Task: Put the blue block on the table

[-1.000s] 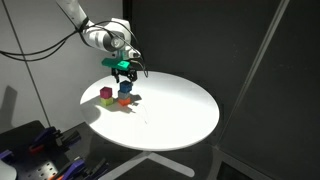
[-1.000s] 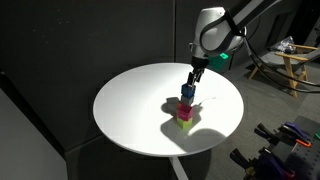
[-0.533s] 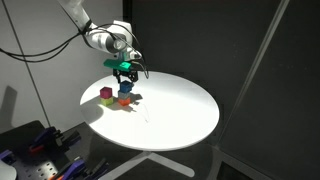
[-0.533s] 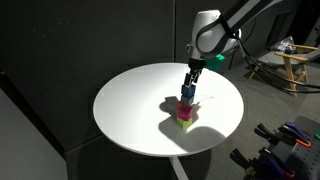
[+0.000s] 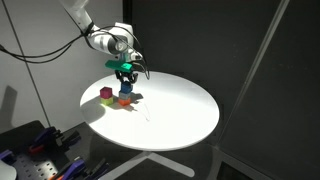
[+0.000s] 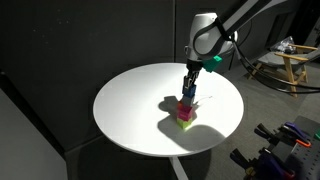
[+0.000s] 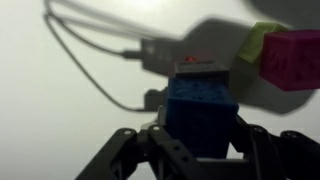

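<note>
The blue block (image 7: 200, 112) sits on top of a gray block on an orange block (image 7: 198, 68), and my gripper (image 7: 200, 128) is shut on its two sides. In both exterior views the gripper (image 5: 126, 76) (image 6: 189, 80) points straight down over the blue block (image 5: 126, 89) (image 6: 187, 94), near the edge of the round white table (image 5: 185, 110) (image 6: 125, 100). The orange block (image 5: 125, 100) under it shows in an exterior view. The arm reaches in from above.
A magenta block (image 5: 106, 93) (image 6: 184, 111) (image 7: 292, 58) rests on a lime-green block (image 6: 184, 123) (image 7: 256, 42) right beside the blue, gray and orange stack. Cables cast shadows on the tabletop (image 7: 60, 110). Dark curtains and floor equipment (image 5: 40, 150) surround the table.
The gripper has come down a little around the blue block and its fingers have closed from open onto the block's sides. The blocks have not moved.
</note>
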